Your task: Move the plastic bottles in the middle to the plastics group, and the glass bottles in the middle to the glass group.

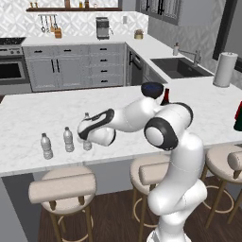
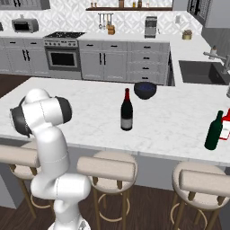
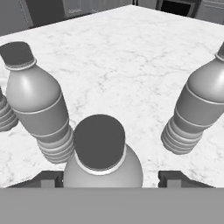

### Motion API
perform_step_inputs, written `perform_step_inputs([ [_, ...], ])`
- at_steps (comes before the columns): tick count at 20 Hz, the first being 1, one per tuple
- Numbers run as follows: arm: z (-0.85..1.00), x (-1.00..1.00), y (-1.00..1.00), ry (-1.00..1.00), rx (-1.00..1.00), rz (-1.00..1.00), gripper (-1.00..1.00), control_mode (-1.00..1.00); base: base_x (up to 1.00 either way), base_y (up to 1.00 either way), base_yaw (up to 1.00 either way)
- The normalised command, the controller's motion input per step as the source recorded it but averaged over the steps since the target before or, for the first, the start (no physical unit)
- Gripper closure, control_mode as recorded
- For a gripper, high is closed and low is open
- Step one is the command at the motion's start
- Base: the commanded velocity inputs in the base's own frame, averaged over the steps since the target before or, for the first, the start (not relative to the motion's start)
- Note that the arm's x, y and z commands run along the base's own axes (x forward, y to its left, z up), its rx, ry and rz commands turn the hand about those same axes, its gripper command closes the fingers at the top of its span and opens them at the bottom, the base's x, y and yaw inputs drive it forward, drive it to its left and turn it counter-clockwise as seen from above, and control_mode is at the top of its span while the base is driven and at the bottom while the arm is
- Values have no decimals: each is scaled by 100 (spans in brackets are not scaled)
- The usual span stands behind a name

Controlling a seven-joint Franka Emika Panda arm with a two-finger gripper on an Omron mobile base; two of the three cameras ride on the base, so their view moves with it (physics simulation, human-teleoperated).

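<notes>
My gripper [image 3: 109,178] stands open, its fingertips [image 3: 48,178] spread on both sides of a clear plastic bottle [image 3: 103,153] that stands on the counter. In the left base view the gripper [image 1: 86,135] hovers over this bottle [image 1: 87,143] at the counter's front left. Beside it are two like bottles, the plastics group [image 1: 69,139], seen close up on the left of the hand view [image 3: 37,100]. Another clear bottle [image 1: 86,116] pokes up behind the arm. The dark red glass bottle [image 2: 126,112] stands mid-counter. The glass group [image 2: 214,131] is at the far right.
A dark blue bowl [image 2: 145,90] sits behind the red bottle. A white paper-towel roll [image 1: 225,69] stands by the sink [image 1: 179,66]. Stools [image 1: 61,189] line the counter's near edge. My arm [image 1: 142,116] stretches low across the counter.
</notes>
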Motion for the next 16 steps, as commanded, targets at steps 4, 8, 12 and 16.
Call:
perform_step_inputs([
  [4,21,-19,-5,0,0,-3,-100,-100,0,0,0],
  [8,34,-1,-5,-2,0,-3,-100,-100,0,0,0],
  [12,49,-2,-10,-5,0,-4,-100,-100,0,0,0],
  [16,57,-6,-12,-1,1,-8,-100,-100,0,0,0],
])
